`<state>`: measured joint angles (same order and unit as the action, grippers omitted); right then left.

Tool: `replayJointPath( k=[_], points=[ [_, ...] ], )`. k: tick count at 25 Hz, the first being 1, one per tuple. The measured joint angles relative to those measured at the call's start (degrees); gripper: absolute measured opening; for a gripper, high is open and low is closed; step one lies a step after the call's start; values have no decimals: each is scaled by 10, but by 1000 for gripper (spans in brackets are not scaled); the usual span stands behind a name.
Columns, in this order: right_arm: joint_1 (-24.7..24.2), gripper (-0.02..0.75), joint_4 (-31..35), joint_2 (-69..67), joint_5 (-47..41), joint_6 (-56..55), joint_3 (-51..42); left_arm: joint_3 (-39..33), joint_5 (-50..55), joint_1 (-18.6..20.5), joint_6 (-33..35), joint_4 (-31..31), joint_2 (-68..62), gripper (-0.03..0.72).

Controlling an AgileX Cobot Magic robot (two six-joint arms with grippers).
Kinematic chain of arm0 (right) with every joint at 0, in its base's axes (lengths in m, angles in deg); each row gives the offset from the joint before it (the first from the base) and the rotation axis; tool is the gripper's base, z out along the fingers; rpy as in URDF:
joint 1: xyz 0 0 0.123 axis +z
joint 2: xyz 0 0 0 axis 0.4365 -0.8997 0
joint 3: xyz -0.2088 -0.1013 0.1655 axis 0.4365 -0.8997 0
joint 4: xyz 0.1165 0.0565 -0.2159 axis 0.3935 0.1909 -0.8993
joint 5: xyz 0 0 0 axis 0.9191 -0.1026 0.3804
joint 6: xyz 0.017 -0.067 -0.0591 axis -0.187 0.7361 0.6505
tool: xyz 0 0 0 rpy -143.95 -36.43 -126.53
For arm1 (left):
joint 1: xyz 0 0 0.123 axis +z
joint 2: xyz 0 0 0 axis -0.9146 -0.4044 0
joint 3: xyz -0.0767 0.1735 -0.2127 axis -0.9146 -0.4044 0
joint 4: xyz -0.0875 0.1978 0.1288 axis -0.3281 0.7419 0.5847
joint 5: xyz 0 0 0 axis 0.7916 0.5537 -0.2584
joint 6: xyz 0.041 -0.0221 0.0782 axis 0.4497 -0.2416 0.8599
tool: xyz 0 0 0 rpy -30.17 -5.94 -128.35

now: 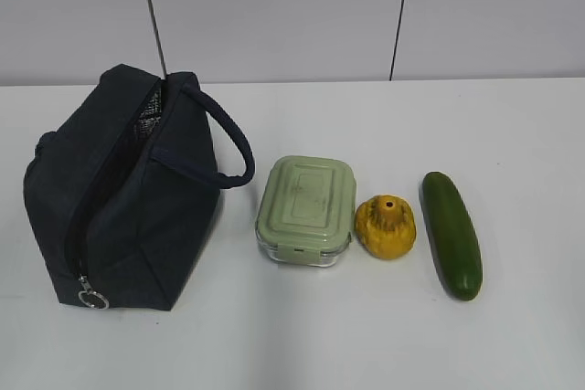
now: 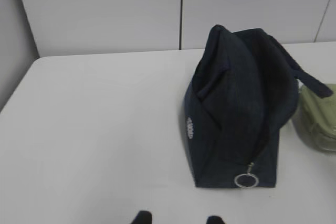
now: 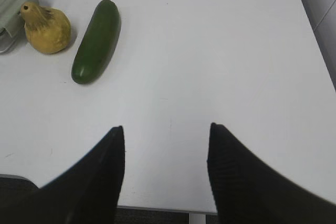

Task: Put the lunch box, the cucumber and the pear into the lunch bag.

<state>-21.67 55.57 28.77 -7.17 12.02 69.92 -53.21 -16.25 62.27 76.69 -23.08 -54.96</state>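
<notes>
Navy lunch bag (image 1: 119,189) lies at left of the exterior view, lunch box (image 1: 306,209), pear (image 1: 386,226) and cucumber (image 1: 451,233) in a row beside it on the tabletop (image 1: 366,335). Both hands, left hand (image 2: 178,219) and right hand (image 3: 165,135), stand apart and empty; likely best widen the bag's mouth first.

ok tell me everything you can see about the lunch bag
The lunch bag is a boxy dark navy fabric bag, standing on the white table left of the lunch box, apart from it. A loop handle arches toward the box. Its long zipper looks partly open at the far end; a silver ring pull hangs near the front. Nothing grips it.
</notes>
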Motion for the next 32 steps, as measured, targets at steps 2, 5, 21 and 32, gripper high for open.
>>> replayJointPath(
  k=[2, 5, 21, 32],
  points=[
    [0, 405, 0, 0, 6, 0, 2, 0, -1, -26, 0, -18, -2, 206],
    [0, 405, 5, -16, 23, 0, 14, 9, -28, -53, 0, -21, -40, 206],
    [0, 406, 81, -446, 225, 0, 93, 187, -150, -79, 90, -129, -560, 404],
    [0, 491, 146, -669, 225, 35, 209, 232, -154, -62, 119, -130, -678, 405]
  ],
)
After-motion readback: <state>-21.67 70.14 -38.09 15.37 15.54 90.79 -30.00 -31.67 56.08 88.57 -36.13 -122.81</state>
